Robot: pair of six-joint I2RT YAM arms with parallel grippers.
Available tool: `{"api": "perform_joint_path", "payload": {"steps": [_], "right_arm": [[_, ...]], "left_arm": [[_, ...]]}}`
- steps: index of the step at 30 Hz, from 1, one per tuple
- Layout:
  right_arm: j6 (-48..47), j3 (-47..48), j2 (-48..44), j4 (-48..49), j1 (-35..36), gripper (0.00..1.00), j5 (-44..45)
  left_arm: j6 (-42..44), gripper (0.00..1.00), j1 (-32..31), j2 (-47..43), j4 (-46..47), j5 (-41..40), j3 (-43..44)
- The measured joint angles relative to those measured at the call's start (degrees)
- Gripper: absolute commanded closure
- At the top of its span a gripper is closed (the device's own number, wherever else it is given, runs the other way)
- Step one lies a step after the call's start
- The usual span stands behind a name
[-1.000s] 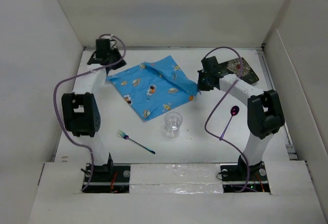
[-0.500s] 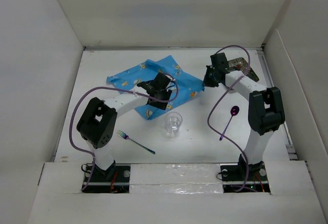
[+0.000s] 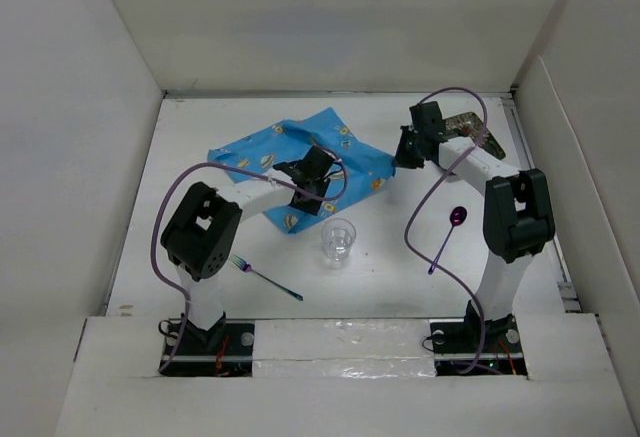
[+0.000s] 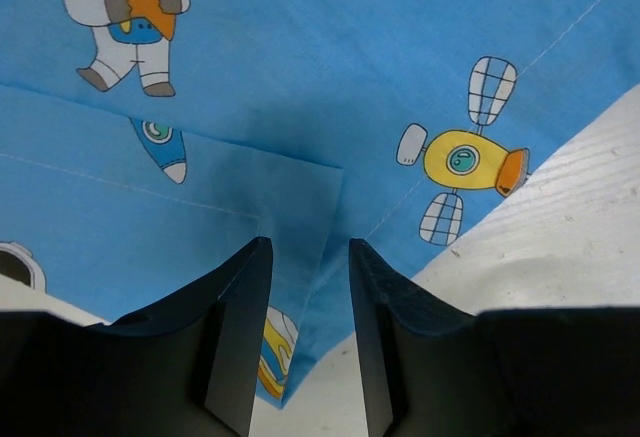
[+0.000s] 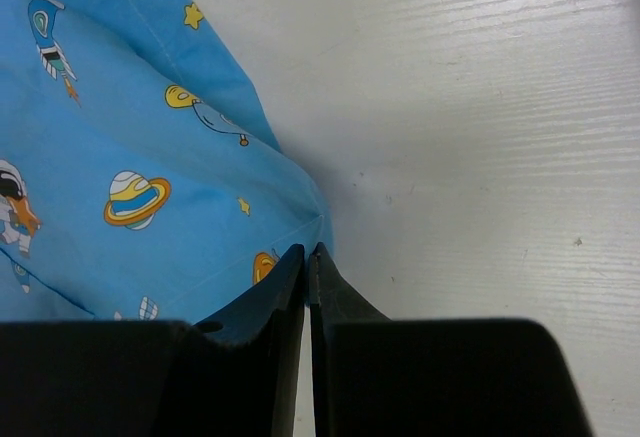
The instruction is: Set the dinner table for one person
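Observation:
The blue space-print placemat (image 3: 262, 159) lies rumpled at the back middle of the white dinner table (image 3: 385, 282). My left gripper (image 3: 307, 193) hovers low over its near edge, open, its jaws straddling a folded flap of the placemat (image 4: 300, 207) without clamping it. My right gripper (image 3: 402, 156) is at the cloth's right corner. In the right wrist view, that gripper (image 5: 308, 250) has its jaws almost together, pinching the tip of the placemat (image 5: 150, 157), which tents up to them.
A clear glass (image 3: 338, 239) stands just in front of the cloth. A fork (image 3: 264, 277) lies front left and a purple spoon (image 3: 446, 239) front right. A dark patterned plate (image 3: 478, 133) sits at the back right. White walls enclose the table.
My left arm swung from the back left corner onto the placemat's near edge and its jaws opened. The right gripper shifted slightly back and right with the corner. The cloth is more bunched.

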Motion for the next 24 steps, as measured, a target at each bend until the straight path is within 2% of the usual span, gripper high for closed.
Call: {"api": "perform_joint_path", "payload": {"steps": [9, 10, 12, 13, 14, 15, 24], "right_arm": [[0.2, -0.1, 0.0, 0.9, -0.2, 0.89, -1.4], [0.2, -0.1, 0.0, 0.9, -0.2, 0.89, -1.4], [0.4, -0.5, 0.0, 1.2, -0.2, 0.89, -1.6], [0.5, -0.6, 0.0, 1.2, -0.2, 0.89, -1.6], [0.6, -0.9, 0.0, 1.3, -0.2, 0.89, -1.6], [0.7, -1.0, 0.0, 1.3, -0.2, 0.89, -1.7], [1.2, -1.6, -0.2, 1.5, -0.4, 0.89, -1.7]], "left_arm": [[0.9, 0.68, 0.0, 2.9, 2.1, -1.2, -0.2], [1.0, 0.75, 0.0, 2.9, 2.2, -1.3, -0.2], [1.0, 0.82, 0.0, 3.1, 2.5, -1.8, -0.2], [1.1, 0.93, 0.0, 3.1, 2.7, -2.0, -0.2], [1.0, 0.98, 0.0, 3.2, 2.9, -2.3, -0.2], [1.1, 1.0, 0.0, 3.2, 3.0, -2.6, -0.2], [-0.9, 1.0, 0.3, 0.8, 2.4, -7.2, -0.2]]}}
